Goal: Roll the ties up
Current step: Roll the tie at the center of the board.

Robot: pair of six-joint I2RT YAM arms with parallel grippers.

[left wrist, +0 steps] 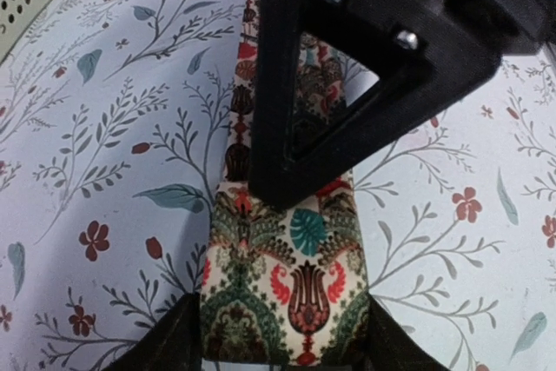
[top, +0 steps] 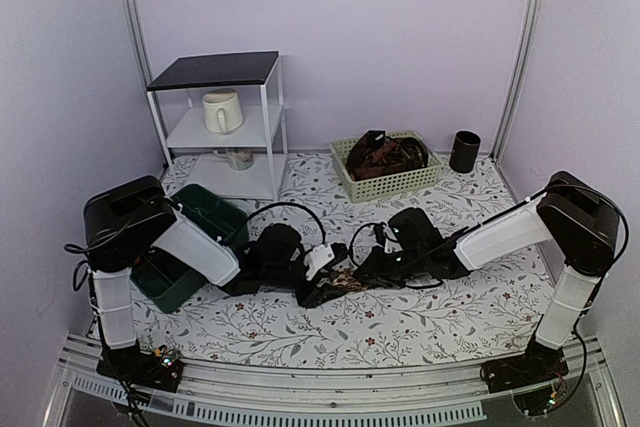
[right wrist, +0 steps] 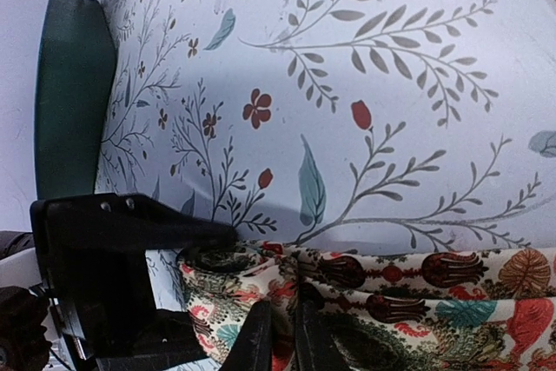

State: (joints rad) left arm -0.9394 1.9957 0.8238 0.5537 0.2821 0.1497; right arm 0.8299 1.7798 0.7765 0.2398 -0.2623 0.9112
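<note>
A long cream fabric necktie [left wrist: 291, 258] with a red and teal floral print lies on the floral-clothed desk [left wrist: 104, 154] beneath both hands. The right hand [right wrist: 280, 336] is clenched on a bunched fold of it. The left hand [left wrist: 282, 354] straddles its width, fingers [left wrist: 165, 349] at its edges; whether they squeeze it cannot be told.
</note>
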